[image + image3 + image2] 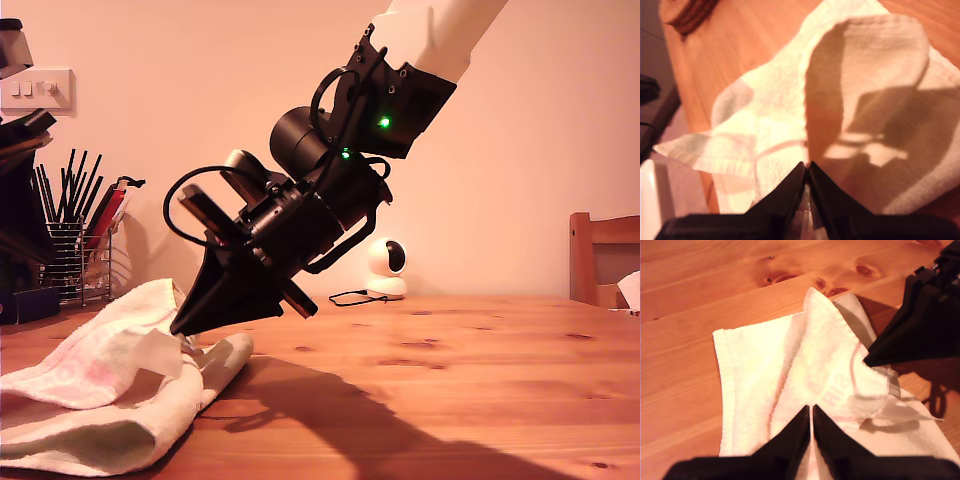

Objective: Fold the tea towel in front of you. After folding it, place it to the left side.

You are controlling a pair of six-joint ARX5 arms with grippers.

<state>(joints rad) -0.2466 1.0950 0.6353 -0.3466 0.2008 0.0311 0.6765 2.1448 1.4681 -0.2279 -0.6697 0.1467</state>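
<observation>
The cream-white tea towel (100, 375) lies bunched on the wooden table (450, 380) at the exterior view's left, with one fold raised. My second gripper (184, 328) angles down onto it and is shut on a raised edge beside a small white flap. The second wrist view shows those jaws (806, 167) closed on the tea towel (770, 100). In the first wrist view my first gripper (811, 412) is shut on a lifted ridge of the tea towel (790, 365), and the second gripper (875, 357) shows as a black wedge nearby. I cannot pick out the first gripper in the exterior view.
A wire rack of dark utensils (75, 240) stands at the back of the exterior view's left, under a light switch (35, 90). A small white round camera (385, 268) with a cable sits by the wall. A wooden chair (600, 260) is at that view's right edge.
</observation>
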